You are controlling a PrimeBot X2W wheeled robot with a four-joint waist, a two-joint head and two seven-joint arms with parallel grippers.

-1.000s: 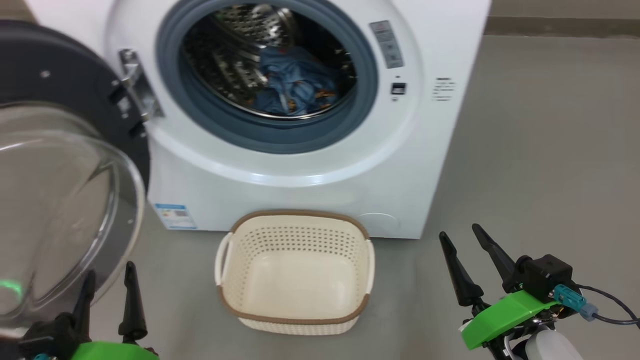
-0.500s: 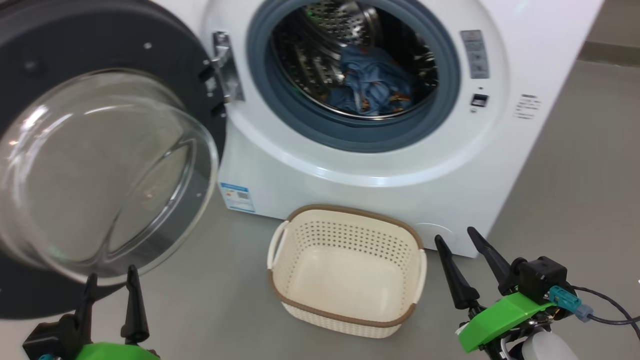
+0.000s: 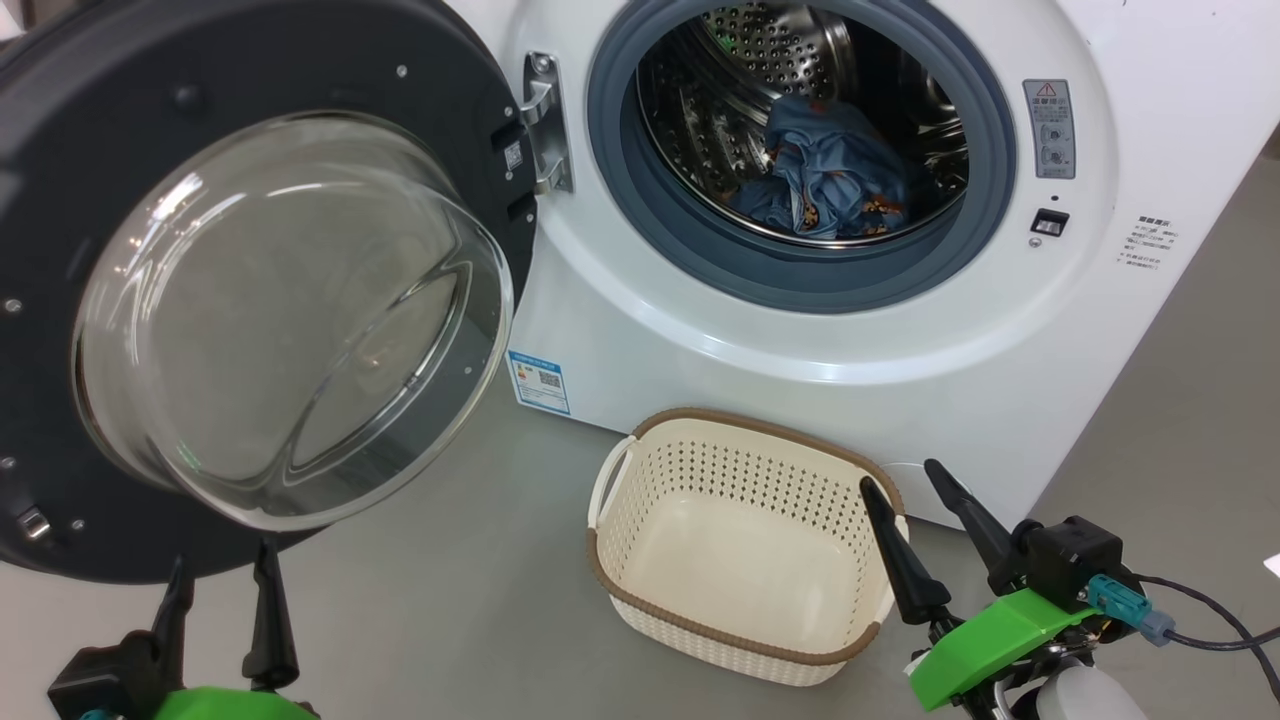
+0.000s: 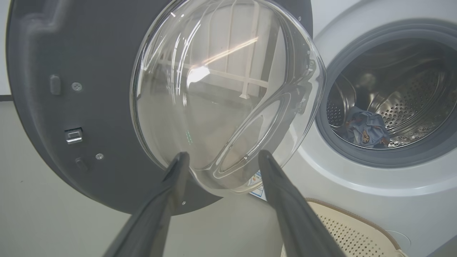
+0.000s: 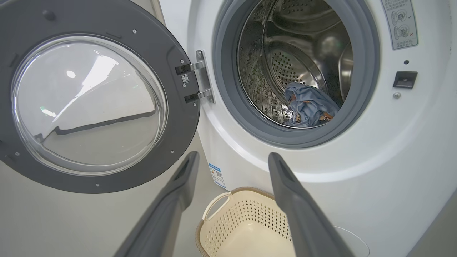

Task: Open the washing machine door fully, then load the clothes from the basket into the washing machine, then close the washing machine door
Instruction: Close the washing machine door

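The white washing machine stands ahead, and its door hangs swung wide open to the left, glass bowl facing me. Light blue clothes lie inside the steel drum. On the floor in front sits the cream basket with nothing in it. My left gripper is open at the lower left, just below the door's glass, and holds nothing. My right gripper is open at the basket's right rim, also holding nothing. The basket appears between the right fingers in the right wrist view.
Grey floor spreads around the basket and to the machine's right. A hinge joins door and machine. A blue label sticker sits low on the machine's front. A cable trails from my right wrist.
The whole head view has shifted, so the camera turned left: machine and basket slid right and the door came fully into view. Both grippers stay open at the same height.
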